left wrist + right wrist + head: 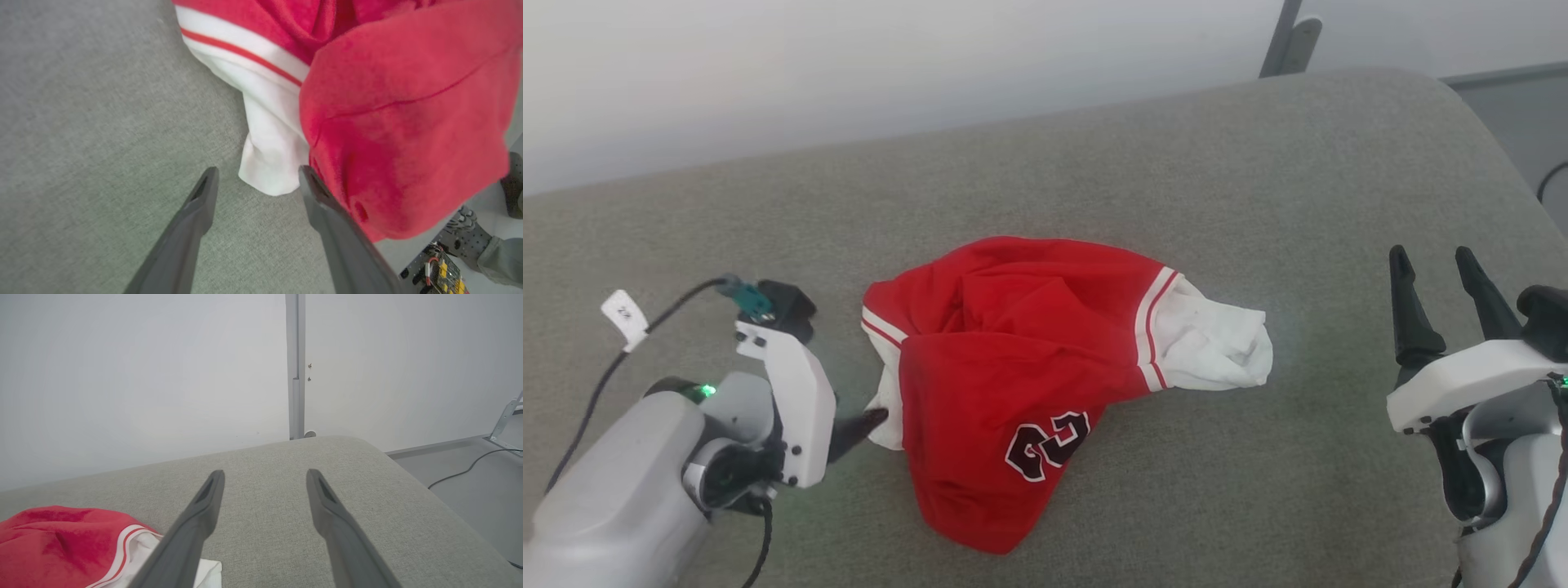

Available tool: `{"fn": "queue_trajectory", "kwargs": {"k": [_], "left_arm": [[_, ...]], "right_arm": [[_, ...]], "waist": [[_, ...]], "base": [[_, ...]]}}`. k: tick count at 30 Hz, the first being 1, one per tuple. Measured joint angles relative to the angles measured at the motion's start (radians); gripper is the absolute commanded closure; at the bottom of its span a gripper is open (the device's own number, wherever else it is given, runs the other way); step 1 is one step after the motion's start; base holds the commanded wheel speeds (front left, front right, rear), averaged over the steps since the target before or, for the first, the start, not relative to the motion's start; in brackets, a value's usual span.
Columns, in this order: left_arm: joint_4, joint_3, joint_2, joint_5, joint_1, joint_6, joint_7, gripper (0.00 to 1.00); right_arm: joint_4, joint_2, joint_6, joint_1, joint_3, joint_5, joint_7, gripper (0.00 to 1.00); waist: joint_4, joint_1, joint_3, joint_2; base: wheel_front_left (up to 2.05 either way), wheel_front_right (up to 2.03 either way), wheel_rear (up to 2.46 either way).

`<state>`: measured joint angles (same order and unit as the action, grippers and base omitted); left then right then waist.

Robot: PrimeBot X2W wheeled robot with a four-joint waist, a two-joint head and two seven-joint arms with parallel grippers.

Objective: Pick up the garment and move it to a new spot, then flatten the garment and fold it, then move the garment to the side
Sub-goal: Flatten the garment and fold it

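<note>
at the lower left of the head view the left gripper (258, 170) lies low over the grey upholstered surface (1258, 188), turned toward the middle, with a black cable (600, 384) carrying a white tag (625, 314) running back from its wrist and a small green light (707, 390) lit on the arm; its fingers (192, 212) are spread apart with nothing between them, and in the left wrist view their tips sit just short of a white sleeve (271, 163), one tip right beside the red cloth, though whether it touches cannot be told; the garment (1013, 367) lies crumpled in a heap in the middle of the surface, red body bunched and folded over itself, the black-and-white "23" (1045, 445) showing skewed on its near lower part, striped red-and-white trim along its left edge and again where the other white sleeve (1217, 347) sticks out to the right; further right, well apart from the cloth, the right gripper (1431, 255) hovers above the bare surface, fingers wide apart and empty, pointing away toward the pale wall (122, 375), where a grey pole (296, 367) stands behind the surface's far edge and a dark cable (461, 473) trails on the floor at the far right
</note>
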<state>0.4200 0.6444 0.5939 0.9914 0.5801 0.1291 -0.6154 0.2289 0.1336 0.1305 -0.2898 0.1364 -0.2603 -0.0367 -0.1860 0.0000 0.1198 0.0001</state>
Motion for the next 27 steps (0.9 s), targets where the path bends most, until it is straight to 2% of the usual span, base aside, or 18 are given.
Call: {"fn": "queue_trajectory", "kwargs": {"k": [6,15,16,17,18,27], "left_arm": [[0.089,0.03,-0.034,-0.001,0.032,0.0,-0.044,0.0],[0.237,0.083,-0.102,-0.009,0.107,0.0,-0.043,0.0],[0.252,0.093,-0.108,-0.01,0.116,0.0,-0.044,0.52],[0.266,0.103,-0.115,-0.012,0.124,0.001,-0.044,0.92],[0.278,0.109,-0.119,-0.012,0.132,0.002,-0.043,1.0],[0.328,0.128,-0.133,0.031,0.159,0.003,0.034,1.0]], "right_arm": [[-0.012,-0.012,0.0,0.001,0.0,0.004,-0.016,0.0],[-0.005,-0.022,0.0,-0.012,-0.01,0.005,-0.025,0.0],[-0.004,-0.021,0.0,-0.015,-0.01,0.006,-0.025,0.0],[-0.003,-0.021,0.0,-0.02,-0.01,0.007,-0.025,0.0],[-0.003,-0.021,0.0,-0.023,-0.012,0.007,-0.025,0.0],[0.01,-0.012,0.0,-0.028,-0.016,0.007,-0.034,0.0]], "waist": [[-0.013,0.0,0.023,0.0],[-0.014,0.0,0.06,0.0],[-0.013,0.0,0.062,0.0],[-0.012,0.0,0.065,0.0],[-0.012,0.0,0.066,0.0],[0.015,0.0,0.063,0.0]], "base": [[0.0,0.0,0.0],[0.0,0.0,0.0],[0.0,0.0,0.0],[0.0,0.0,0.0],[0.0,0.0,0.0],[0.0,0.0,0.0]]}}
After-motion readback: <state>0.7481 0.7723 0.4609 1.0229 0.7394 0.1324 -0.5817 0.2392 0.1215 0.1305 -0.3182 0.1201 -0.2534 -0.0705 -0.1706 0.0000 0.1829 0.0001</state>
